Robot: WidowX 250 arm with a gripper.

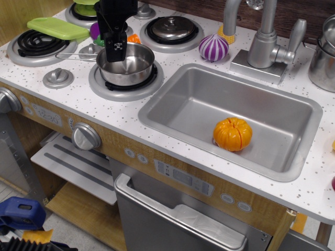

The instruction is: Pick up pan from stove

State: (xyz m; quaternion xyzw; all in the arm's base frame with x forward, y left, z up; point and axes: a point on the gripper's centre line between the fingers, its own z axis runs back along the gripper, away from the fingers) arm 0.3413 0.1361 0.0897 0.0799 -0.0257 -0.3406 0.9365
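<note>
The pan (128, 67), a small shiny steel saucepan, sits on the front right burner of the white speckled stove (78, 97). Its thin wire handle (73, 55) points left. My black gripper (115, 52) reaches down from above onto the pan's back left rim, its tips at or just inside the rim. The fingers read as one dark block, so I cannot tell whether they are closed on the rim. The pan rests level on the burner.
A domed steel lid (171, 27) covers the back right burner. A green flat piece (56, 27) lies by the front left coil (32, 44). A purple onion (213, 48), the faucet (261, 44), the sink (183, 107) with an orange pumpkin (233, 134), and a steel pot (325, 55) are to the right.
</note>
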